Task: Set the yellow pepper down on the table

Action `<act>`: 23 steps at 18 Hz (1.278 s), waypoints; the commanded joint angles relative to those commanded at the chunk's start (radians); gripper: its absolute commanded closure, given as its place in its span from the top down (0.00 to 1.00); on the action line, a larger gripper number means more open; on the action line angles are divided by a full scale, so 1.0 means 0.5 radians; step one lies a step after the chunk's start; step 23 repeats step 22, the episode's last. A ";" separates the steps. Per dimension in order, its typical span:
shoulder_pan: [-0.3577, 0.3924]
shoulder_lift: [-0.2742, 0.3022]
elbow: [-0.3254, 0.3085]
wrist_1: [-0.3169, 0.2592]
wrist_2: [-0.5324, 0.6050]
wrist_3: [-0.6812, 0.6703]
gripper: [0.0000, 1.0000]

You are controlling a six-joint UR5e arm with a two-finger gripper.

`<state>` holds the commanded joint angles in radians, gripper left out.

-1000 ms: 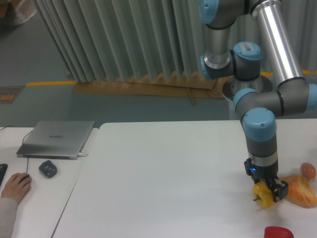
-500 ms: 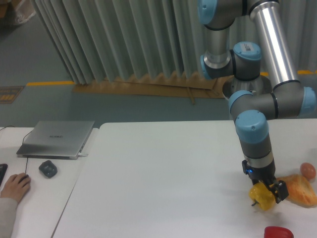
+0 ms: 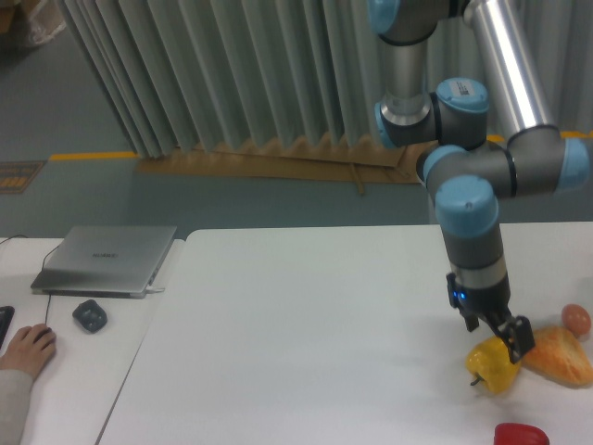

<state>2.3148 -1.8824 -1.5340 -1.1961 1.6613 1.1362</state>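
Observation:
The yellow pepper (image 3: 492, 365) lies on the white table (image 3: 306, 343) near its right front, stem pointing left. My gripper (image 3: 505, 339) hangs tilted just above the pepper's upper right side. Its dark fingers (image 3: 516, 336) sit at the pepper's top rather than around its body, and the gripper looks open with nothing lifted.
An orange-brown bread piece (image 3: 559, 357) lies right of the pepper, with an egg (image 3: 575, 320) behind it. A red pepper (image 3: 520, 434) sits at the front edge. On the adjoining left desk are a laptop (image 3: 107, 260), a mouse (image 3: 89, 316) and a person's hand (image 3: 28, 349).
The gripper has tilted and risen up and to the left, off the yellow pepper. The pepper has stayed where it was on the table.

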 joint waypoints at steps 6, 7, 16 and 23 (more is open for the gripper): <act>-0.018 0.178 0.022 -0.469 -0.012 0.547 1.00; -0.018 0.184 0.034 -0.555 -0.034 0.611 1.00; 0.000 0.347 0.031 -0.728 -0.203 0.783 1.00; -0.015 0.359 -0.006 -0.765 -0.215 0.771 1.00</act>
